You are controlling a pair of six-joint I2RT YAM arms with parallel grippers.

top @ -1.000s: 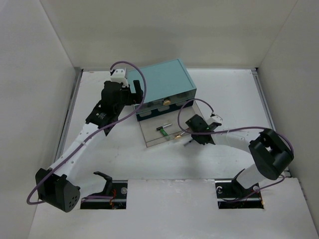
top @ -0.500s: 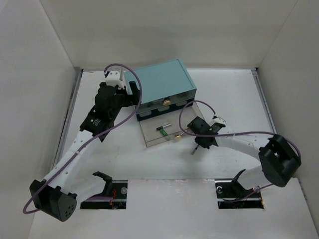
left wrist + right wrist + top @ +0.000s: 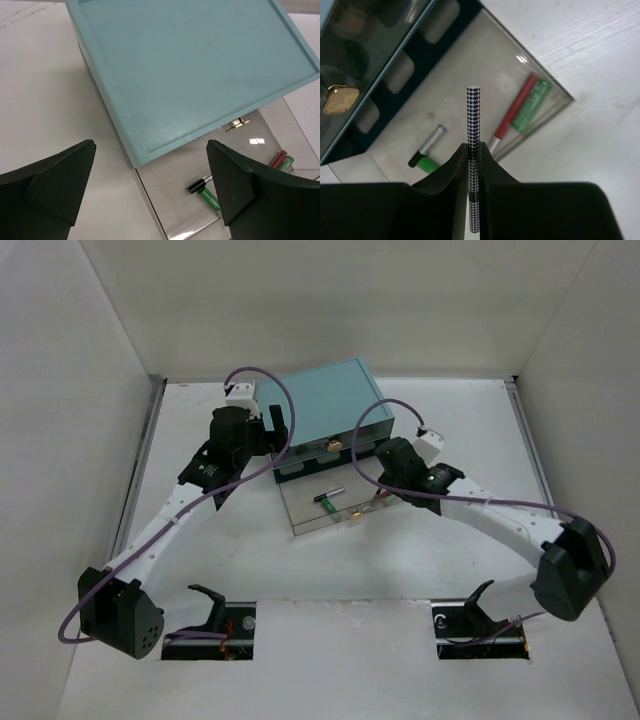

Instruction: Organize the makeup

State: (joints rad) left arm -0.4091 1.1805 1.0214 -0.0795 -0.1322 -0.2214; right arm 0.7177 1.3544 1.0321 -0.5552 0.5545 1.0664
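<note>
A checked pencil [image 3: 473, 115] is clamped between the right fingers [image 3: 454, 172], yet to be stowed in the drawer [image 3: 470, 67] beyond their tips, where a red pencil [image 3: 516, 106] is laid; left fingers [image 3: 55, 175] are parted, empty.

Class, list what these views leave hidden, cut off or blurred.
Top view: checked pencil in the right gripper, too small, under the wrist.
Left wrist: red pencil and green tube, mostly behind a finger.
Right wrist: what the upper drawer holds, blurred behind its tinted front.
</note>
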